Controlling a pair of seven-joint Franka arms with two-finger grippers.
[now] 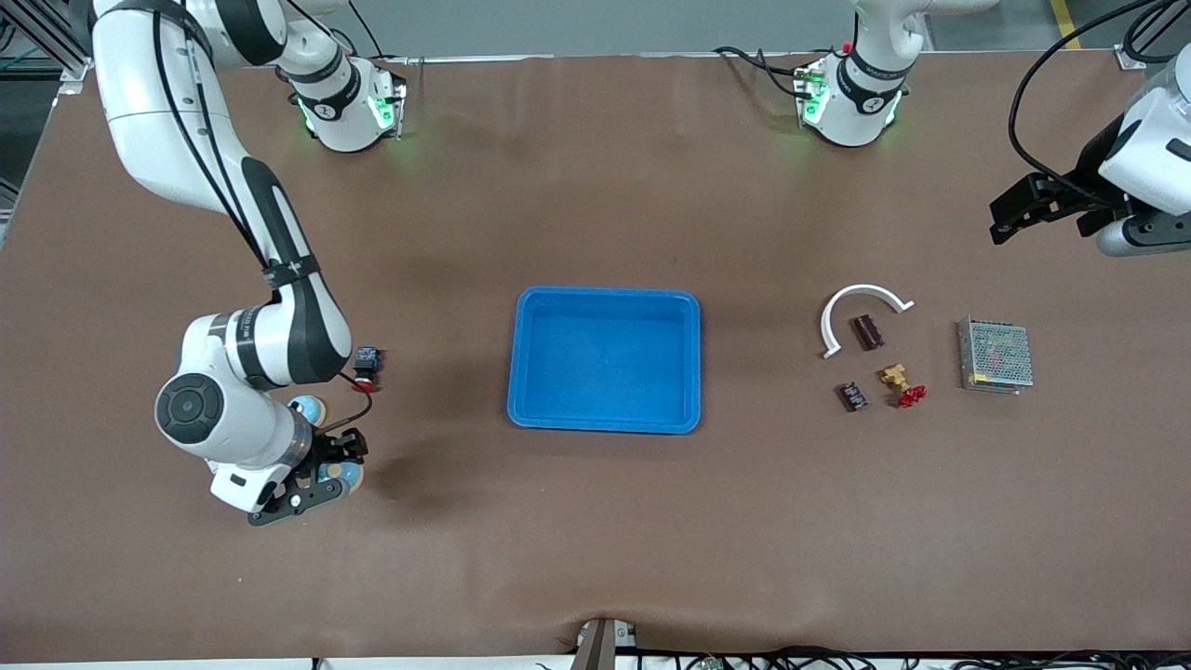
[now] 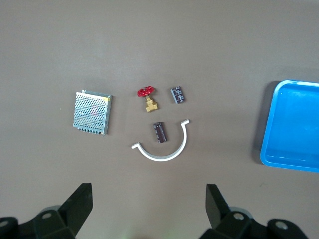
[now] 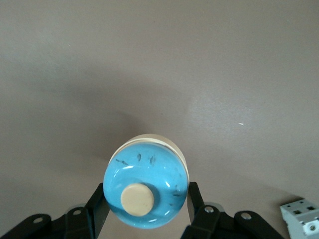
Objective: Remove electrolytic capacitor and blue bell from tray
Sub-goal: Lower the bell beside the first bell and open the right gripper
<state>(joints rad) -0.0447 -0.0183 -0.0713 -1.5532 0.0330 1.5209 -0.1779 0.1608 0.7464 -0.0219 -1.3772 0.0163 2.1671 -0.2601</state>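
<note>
The tray [image 1: 605,361] sits empty mid-table. Both capacitors [image 1: 867,331] lie out at its three o'clock, toward the left arm's end. The right claw [image 1: 321,475] grips the bell [image 3: 145,181] over the table at nine o'clock, not yet released. The left claw [image 2: 147,209] waits open.

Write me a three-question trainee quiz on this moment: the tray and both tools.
1. True or false: the blue tray holds nothing.
2. What is the right tool shut on, toward the right arm's end of the table?
A) the blue bell
B) a red-handled valve
C) a white curved strip
3. The left tool hangs over the table at the left arm's end. Do its jaws stand open or shut?

Key: 1 true; 2 A; 3 open.
</note>
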